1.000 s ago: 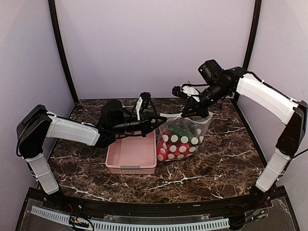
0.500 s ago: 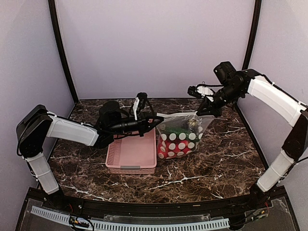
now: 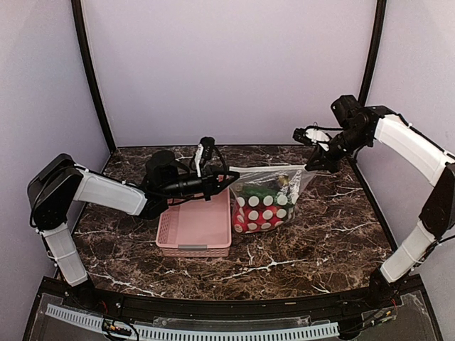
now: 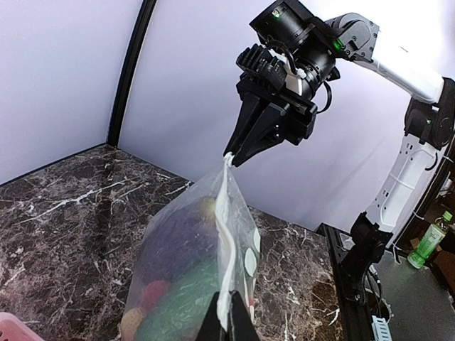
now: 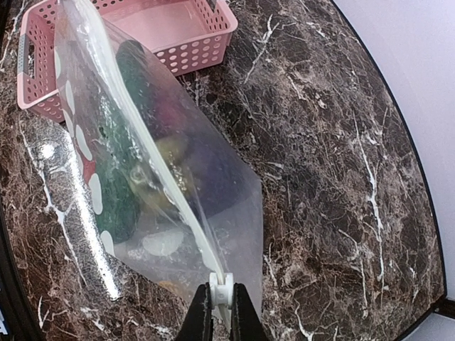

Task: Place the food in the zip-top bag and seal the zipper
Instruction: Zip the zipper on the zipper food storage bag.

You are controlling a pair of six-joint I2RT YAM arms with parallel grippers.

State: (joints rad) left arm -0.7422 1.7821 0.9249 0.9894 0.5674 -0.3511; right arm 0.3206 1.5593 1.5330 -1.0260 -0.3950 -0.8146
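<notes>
The zip-top bag hangs stretched between my two grippers, its bottom on the marble table. The food shows through it: red fruits low, green pieces and a dark purple eggplant higher up. My left gripper is shut on the bag's left top corner, its fingertips pinching the zipper. At the right end of the zipper, my right gripper is shut on the white slider. The strip runs taut and straight between both grips.
The pink basket stands just left of the bag, under my left arm, and looks empty. Purple walls with black corner posts close in the back and sides. A green bottle stands beyond the table's right edge.
My right gripper has travelled rightward along the bag's top edge to its right end, pulling the bag's mouth out long and straight. The left gripper has held its place.
</notes>
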